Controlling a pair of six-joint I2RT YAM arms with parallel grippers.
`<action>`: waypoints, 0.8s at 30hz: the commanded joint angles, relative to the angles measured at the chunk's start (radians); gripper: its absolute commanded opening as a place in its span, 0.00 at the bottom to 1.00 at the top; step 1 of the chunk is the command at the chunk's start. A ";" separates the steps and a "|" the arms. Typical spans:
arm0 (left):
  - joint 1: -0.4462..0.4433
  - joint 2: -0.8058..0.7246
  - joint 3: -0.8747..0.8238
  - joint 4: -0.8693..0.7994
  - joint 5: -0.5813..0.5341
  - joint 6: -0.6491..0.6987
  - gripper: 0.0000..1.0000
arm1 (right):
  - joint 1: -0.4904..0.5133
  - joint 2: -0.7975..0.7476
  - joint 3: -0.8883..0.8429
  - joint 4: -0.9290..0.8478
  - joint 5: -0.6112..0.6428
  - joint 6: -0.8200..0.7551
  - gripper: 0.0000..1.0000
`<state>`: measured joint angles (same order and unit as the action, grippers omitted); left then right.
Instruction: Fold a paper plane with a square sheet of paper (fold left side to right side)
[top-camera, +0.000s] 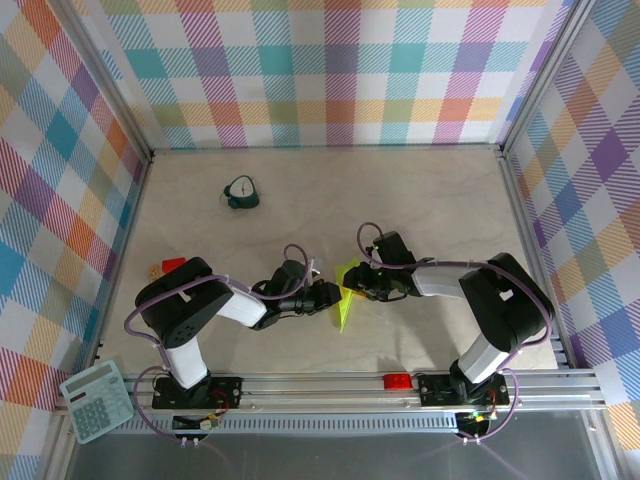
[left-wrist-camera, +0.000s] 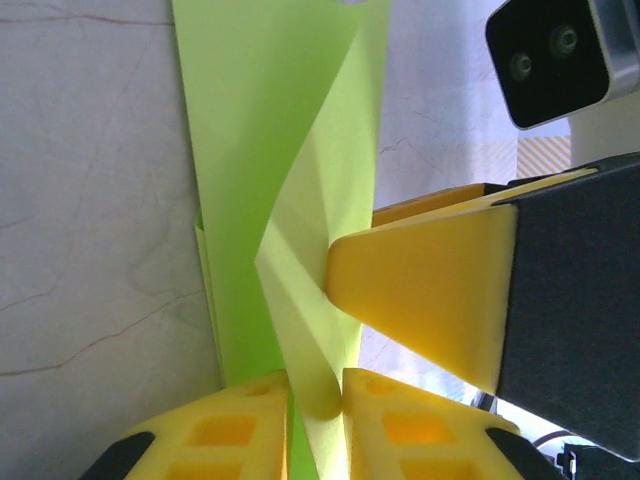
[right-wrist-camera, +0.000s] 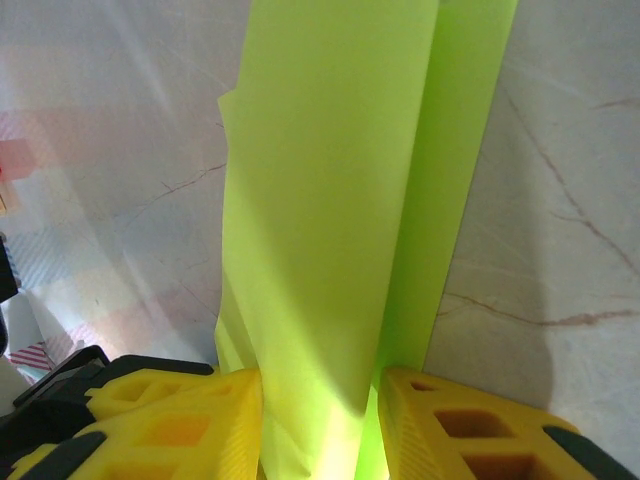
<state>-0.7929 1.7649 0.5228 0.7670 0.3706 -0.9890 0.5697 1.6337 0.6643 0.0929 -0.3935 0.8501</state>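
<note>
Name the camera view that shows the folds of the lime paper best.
Left wrist view: the lime paper sits close, with its creases and overlapping flaps plain, one flap running down between the left fingers. The right wrist view shows it as a smooth strip; the top view shows it as a small sliver between the arms.

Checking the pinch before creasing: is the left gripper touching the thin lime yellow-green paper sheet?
Touching. Left wrist view: the lime paper sheet fills the slot between the yellow fingers of the left gripper, meeting both.
</note>
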 joint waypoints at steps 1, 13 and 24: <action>0.009 0.010 0.014 -0.028 -0.018 0.031 0.18 | 0.007 0.040 -0.003 -0.090 0.047 -0.025 0.36; 0.009 0.050 0.020 -0.028 -0.021 0.051 0.11 | 0.010 0.032 0.000 -0.102 0.047 -0.030 0.36; 0.008 0.076 0.028 -0.095 -0.039 0.086 0.05 | 0.010 -0.008 -0.014 -0.086 0.047 -0.018 0.36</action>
<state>-0.7891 1.7927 0.5343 0.7525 0.3676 -0.9428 0.5713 1.6314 0.6697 0.0807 -0.3870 0.8455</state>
